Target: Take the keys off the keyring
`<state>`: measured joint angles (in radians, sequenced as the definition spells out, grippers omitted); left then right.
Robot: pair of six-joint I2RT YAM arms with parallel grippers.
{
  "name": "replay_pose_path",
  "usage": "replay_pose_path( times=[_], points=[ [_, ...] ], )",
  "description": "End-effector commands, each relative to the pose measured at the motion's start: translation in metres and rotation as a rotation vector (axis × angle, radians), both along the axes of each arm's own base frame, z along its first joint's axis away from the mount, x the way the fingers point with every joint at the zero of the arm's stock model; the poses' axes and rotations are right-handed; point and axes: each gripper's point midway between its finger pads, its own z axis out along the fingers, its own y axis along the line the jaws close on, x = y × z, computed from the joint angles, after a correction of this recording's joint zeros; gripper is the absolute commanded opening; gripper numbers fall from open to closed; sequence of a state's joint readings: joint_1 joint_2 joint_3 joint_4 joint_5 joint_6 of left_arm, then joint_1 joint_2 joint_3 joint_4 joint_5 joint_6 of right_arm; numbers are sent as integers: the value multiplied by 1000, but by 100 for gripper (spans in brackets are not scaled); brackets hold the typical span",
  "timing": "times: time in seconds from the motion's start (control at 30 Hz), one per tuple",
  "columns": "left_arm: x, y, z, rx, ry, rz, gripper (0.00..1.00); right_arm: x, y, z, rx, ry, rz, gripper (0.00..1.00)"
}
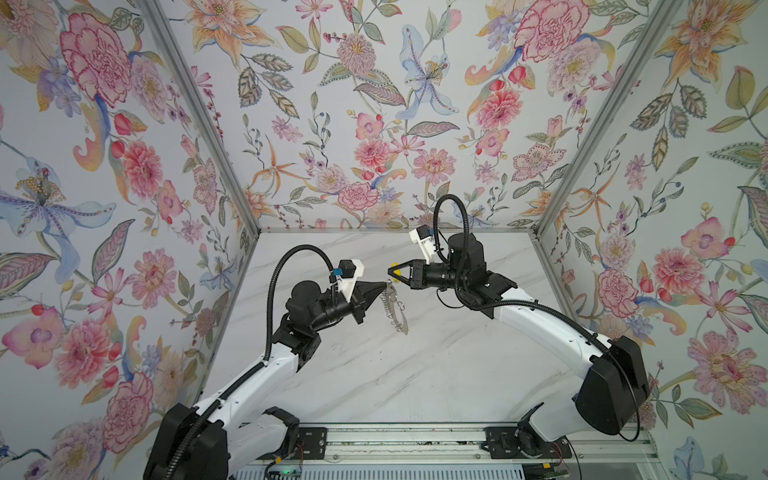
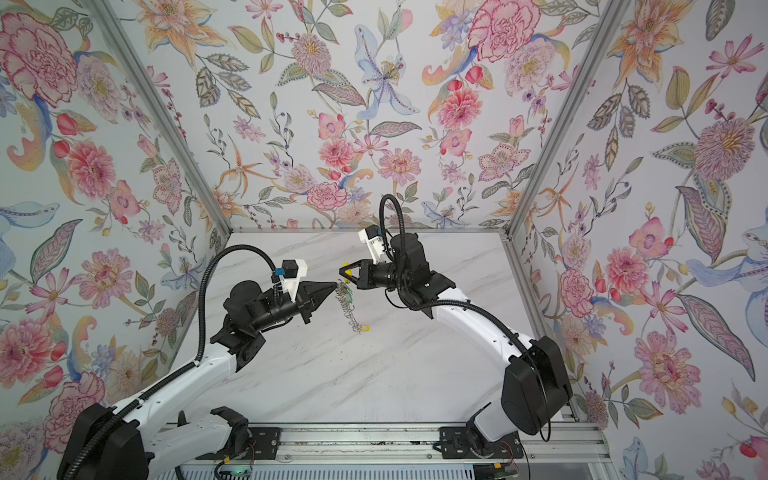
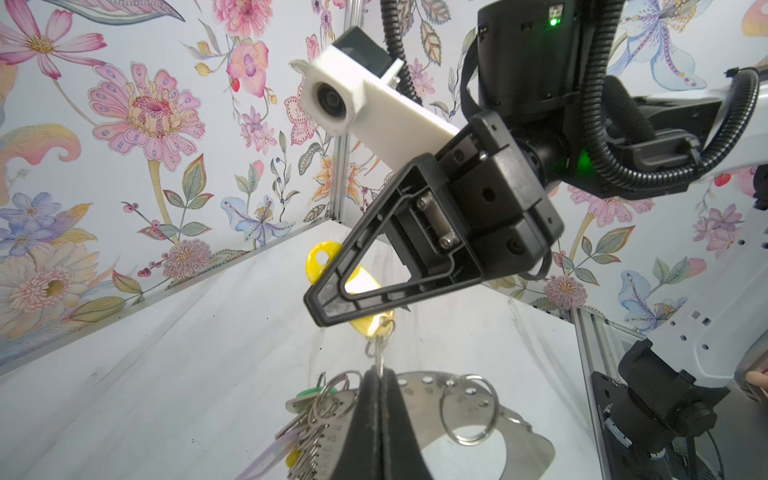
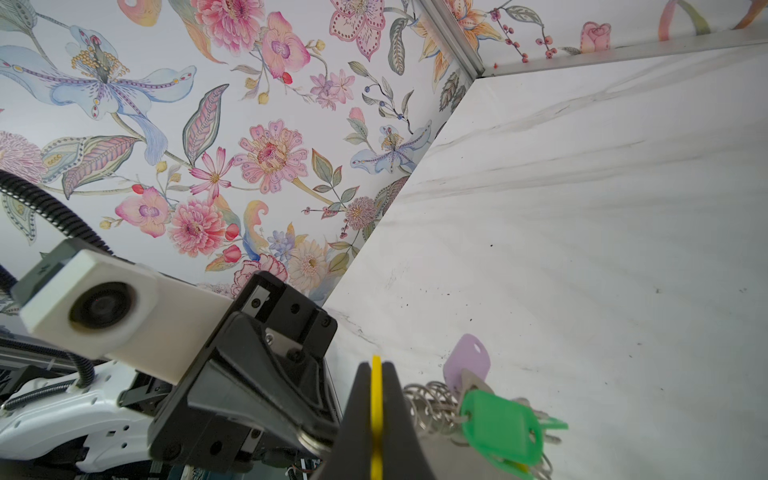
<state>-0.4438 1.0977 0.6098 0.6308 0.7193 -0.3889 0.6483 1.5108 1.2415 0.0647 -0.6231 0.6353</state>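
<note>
Left fingers (image 3: 363,428) pinch keyring (image 3: 515,436); right fingers (image 4: 359,415), key (image 4: 376,399).

Light is bright and even; shadows on the table (image 1: 415,374) are soft. Edges bend outward, and very close parts look blurred.

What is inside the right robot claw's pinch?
A yellow key tag is squeezed edge-on inside the shut right gripper. The gripper covers most of the tag, so whether a metal key hangs on it cannot be seen there.
</note>
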Motion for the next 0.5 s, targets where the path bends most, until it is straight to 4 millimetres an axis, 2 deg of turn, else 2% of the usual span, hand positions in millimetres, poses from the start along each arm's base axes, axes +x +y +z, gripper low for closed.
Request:
replay_pose_path(
  times=[0.0,0.17,0.47],
  points=[
    [-15,24,70,-232,-207,71,0,-3,10,5,31,-14,2,0],
    [-21,51,86,-402,-279,174,0,-8,21,8,61,-10,19,0],
    [-19,65,102,-603,-319,177,0,-8,30,23,104,-28,27,0]
  ],
)
